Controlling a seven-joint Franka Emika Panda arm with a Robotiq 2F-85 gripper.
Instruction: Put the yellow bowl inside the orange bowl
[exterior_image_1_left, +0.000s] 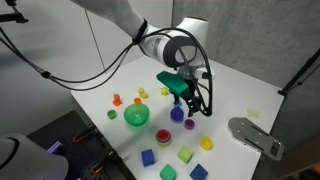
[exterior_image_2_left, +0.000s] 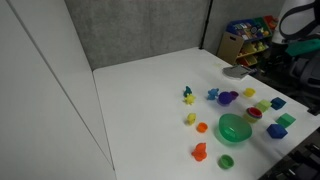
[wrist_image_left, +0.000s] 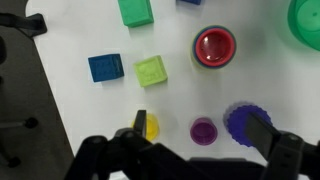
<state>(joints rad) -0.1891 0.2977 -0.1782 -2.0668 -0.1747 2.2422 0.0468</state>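
Observation:
In the wrist view the small yellow bowl (wrist_image_left: 152, 127) sits on the white table right beside my left finger. The orange-red bowl (wrist_image_left: 213, 47) stands farther up the picture, upright and empty. My gripper (wrist_image_left: 200, 128) is open and empty. It hovers above the table with a small purple bowl (wrist_image_left: 203, 130) between the fingers. A blue scalloped piece (wrist_image_left: 240, 120) lies under the right finger. In an exterior view the gripper (exterior_image_1_left: 184, 100) hangs above the toys, with the yellow bowl (exterior_image_1_left: 206, 143) and the purple bowl below it.
A big green bowl (exterior_image_1_left: 136, 116) is near the orange bowl. A yellow-green cube (wrist_image_left: 152, 70), a blue cube (wrist_image_left: 105, 67) and a green cube (wrist_image_left: 135, 10) lie beyond the yellow bowl. Small orange toy pieces (exterior_image_1_left: 117, 99) sit at the far side. A grey plate (exterior_image_1_left: 255, 135) lies at the table edge.

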